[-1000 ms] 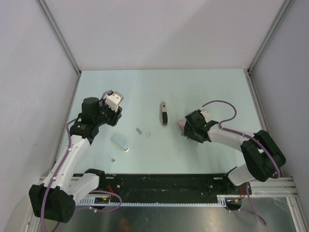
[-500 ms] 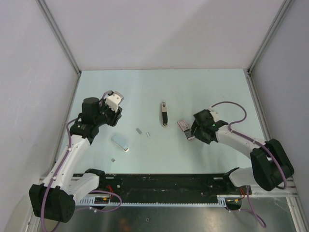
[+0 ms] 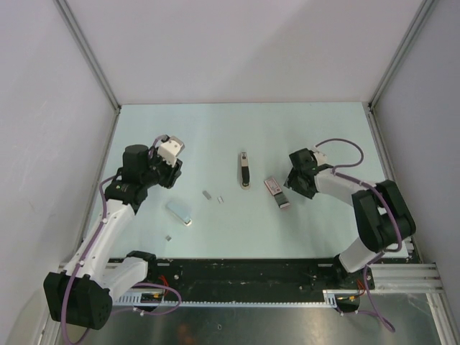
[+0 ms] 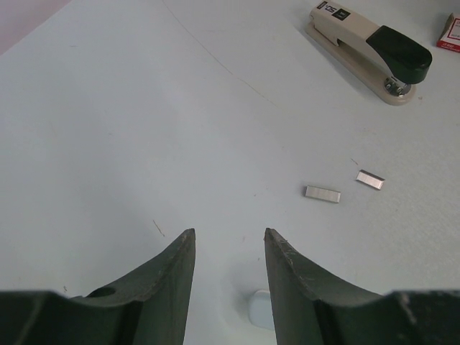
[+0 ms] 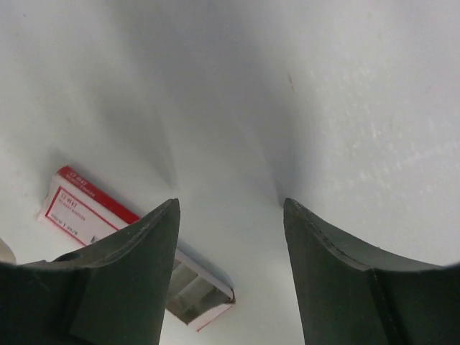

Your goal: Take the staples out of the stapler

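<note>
The stapler lies on the table's middle, slim, with a black top; in the left wrist view its body is beige under a black cap. Two short staple strips lie left of it. My left gripper is open and empty, well left of the stapler and above the table. My right gripper is open and empty, right of the stapler, just beside a staple box.
The red-and-white staple box lies with one end open, next to the right fingers. A pale blue-white block lies below the left gripper. A tiny metal piece lies nearer the front edge.
My right gripper has drawn back to the right and away from the staple box, which now lies uncovered on the table. The left arm has not moved.
</note>
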Motion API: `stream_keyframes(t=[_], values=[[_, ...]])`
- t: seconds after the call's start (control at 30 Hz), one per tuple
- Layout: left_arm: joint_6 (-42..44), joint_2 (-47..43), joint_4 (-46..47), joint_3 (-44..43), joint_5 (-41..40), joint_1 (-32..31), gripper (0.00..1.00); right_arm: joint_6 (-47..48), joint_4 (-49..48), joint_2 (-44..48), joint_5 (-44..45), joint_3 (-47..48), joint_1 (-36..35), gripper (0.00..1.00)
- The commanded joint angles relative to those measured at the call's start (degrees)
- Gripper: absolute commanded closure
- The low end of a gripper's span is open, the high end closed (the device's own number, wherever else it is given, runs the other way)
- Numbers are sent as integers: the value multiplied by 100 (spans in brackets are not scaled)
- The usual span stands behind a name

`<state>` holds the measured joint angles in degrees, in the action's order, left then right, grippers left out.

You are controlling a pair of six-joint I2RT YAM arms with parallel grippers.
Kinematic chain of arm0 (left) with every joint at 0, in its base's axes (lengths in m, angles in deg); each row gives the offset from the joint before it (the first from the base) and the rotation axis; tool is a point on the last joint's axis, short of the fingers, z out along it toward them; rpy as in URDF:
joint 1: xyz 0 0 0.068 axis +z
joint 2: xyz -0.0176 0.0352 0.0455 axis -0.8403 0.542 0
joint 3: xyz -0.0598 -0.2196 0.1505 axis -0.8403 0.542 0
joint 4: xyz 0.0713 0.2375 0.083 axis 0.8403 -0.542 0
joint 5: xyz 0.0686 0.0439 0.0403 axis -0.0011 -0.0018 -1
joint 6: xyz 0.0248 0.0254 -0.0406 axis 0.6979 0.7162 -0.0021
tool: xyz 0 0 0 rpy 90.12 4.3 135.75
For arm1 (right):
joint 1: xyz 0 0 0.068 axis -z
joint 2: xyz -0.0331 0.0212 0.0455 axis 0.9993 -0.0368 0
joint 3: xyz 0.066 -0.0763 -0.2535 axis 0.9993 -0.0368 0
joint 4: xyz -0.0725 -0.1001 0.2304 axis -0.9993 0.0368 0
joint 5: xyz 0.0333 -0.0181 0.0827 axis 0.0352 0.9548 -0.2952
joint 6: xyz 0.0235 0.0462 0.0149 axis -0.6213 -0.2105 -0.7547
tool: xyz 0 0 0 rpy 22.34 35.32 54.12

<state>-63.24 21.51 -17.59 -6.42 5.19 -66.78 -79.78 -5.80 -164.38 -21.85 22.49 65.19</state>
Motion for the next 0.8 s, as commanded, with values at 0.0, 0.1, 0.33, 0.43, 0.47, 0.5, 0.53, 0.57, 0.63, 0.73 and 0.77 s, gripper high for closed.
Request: stream_keyframes(t=[0.0, 0.1, 0.33, 0.43, 0.47, 0.5, 0.53, 0.57, 0.63, 0.73, 0.77], values=[[-39, -24, 56, -64, 81, 42, 51, -102, -269, -612, 201, 169, -196, 36], [-43, 6, 57, -29, 85, 46, 52, -213, -348, -853, 246, 260, -384, 37], [-69, -15, 58, -23, 57, 53, 52, -365, -221, -994, 336, 487, -875, 39], [-84, -41, 63, -35, 33, 51, 52, -457, -100, -903, 396, 496, -1112, 39], [-85, -51, 60, -33, 25, 53, 52, -488, -43, -874, 415, 492, -1187, 39], [-90, -56, 58, -37, 16, 54, 52, -512, 8, -850, 429, 495, -1261, 39], [-101, -63, 62, -39, 12, 50, 52, -533, 51, -825, 449, 492, -1328, 39], [-111, -71, 59, -36, 5, 53, 52, -566, 99, -800, 472, 490, -1397, 39], [-123, -79, 58, -20, -2, 55, 52, -597, 163, -767, 507, 489, -1519, 40], [-106, -143, 57, 22, -39, 51, 52, -649, 266, -744, 542, 489, -1668, 41], [-96, -164, 57, 34, -55, 53, 52, -667, 294, -737, 545, 475, -1707, 41]])
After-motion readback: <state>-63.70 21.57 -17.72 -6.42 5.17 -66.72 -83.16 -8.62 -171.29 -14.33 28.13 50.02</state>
